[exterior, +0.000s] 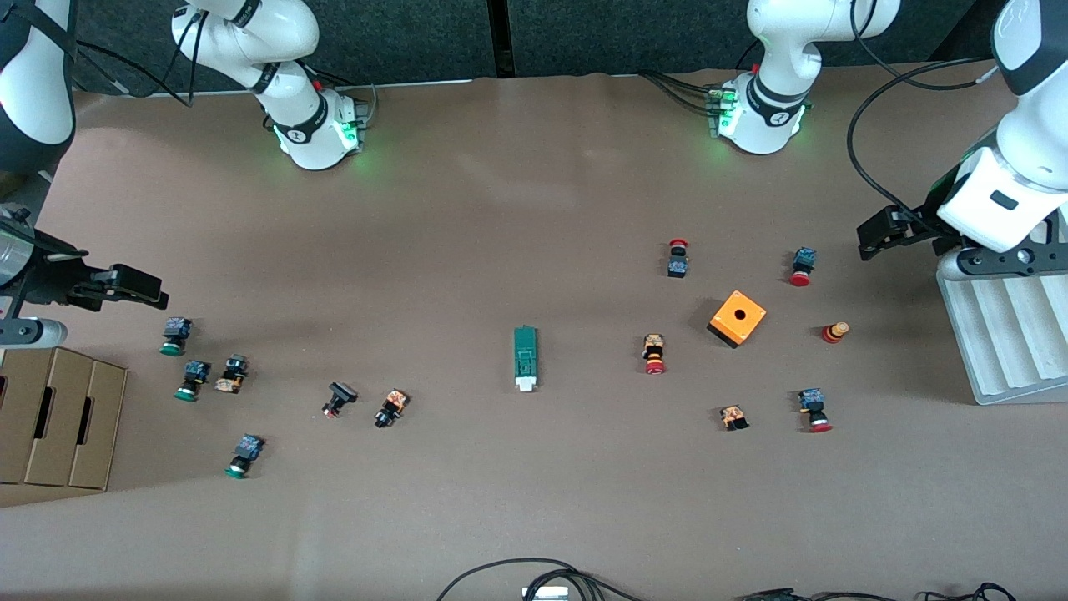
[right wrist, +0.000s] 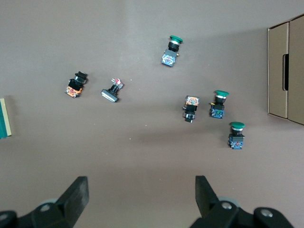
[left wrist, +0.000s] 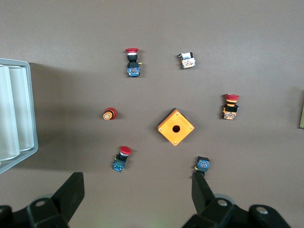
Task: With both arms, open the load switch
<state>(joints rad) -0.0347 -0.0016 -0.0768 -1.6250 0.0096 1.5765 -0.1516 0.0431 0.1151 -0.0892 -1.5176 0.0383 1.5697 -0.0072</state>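
The load switch (exterior: 525,357), a slim dark-green block with a white tab at its end nearer the front camera, lies flat in the middle of the table. Only its edge shows in the right wrist view (right wrist: 4,118). My left gripper (exterior: 872,238) hangs open over the table at the left arm's end, beside the white tray, and holds nothing (left wrist: 137,183). My right gripper (exterior: 153,291) hangs open and empty over the right arm's end, near the green-capped push-buttons (right wrist: 141,185). Both grippers are well away from the switch.
An orange cube with a hole (exterior: 737,318) and several red push-buttons (exterior: 654,354) lie toward the left arm's end. Several green-capped push-buttons (exterior: 193,380) lie toward the right arm's end, beside a cardboard box (exterior: 58,417). A white ridged tray (exterior: 1001,334) stands under the left arm.
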